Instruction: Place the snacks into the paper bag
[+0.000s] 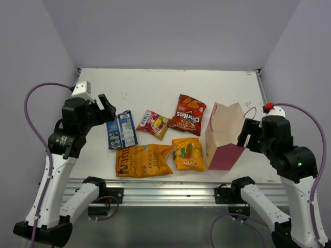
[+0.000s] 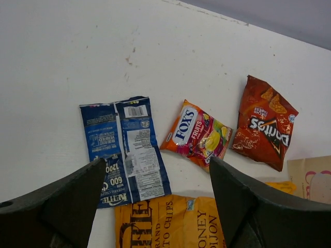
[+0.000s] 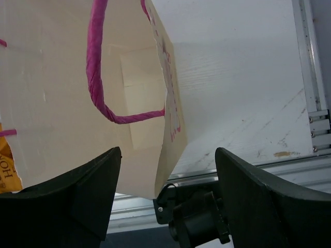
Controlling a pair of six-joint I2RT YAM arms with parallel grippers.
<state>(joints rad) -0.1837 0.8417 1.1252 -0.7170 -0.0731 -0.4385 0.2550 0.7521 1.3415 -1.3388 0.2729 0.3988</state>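
table [image 1: 155, 88]: white; the snacks lie in a loose cluster at its front middle, with the bag to their right.
bag [image 1: 226, 135]: stands on its base near the front right of the table, mouth open upward. its near wall is magenta, the others beige. it is just right of the orange doritos and the red doritos.
handle [image 3: 95, 67]: a magenta cord that loops down across the bag's pale inner wall in the right wrist view.
blue packet [image 2: 126, 150]: lies flat with its printed back up, leftmost of the snacks. its near end meets the honey bag's far edge.
candy packet [image 2: 196, 135]: lies flat between the blue packet and the red doritos, apart from both.
red doritos [image 2: 265, 124]: farthest back, right of the candy packet and near the bag's left wall.
honey bag [image 1: 142, 160]: front row, the largest packet, lying in front of the blue packet and the candy packet.
orange doritos [image 1: 187, 154]: front row, against the honey bag's right end and just left of the bag.
left gripper [image 1: 103, 107]: hangs above the table at the left of the cluster, just beside the blue packet. its fingers are spread wide and hold nothing.
right gripper [image 1: 249, 133]: at the bag's right side, near the rim. its fingers are spread wide with nothing clamped. the bag's right wall lines up between them in the wrist view, and i cannot tell if it touches them.
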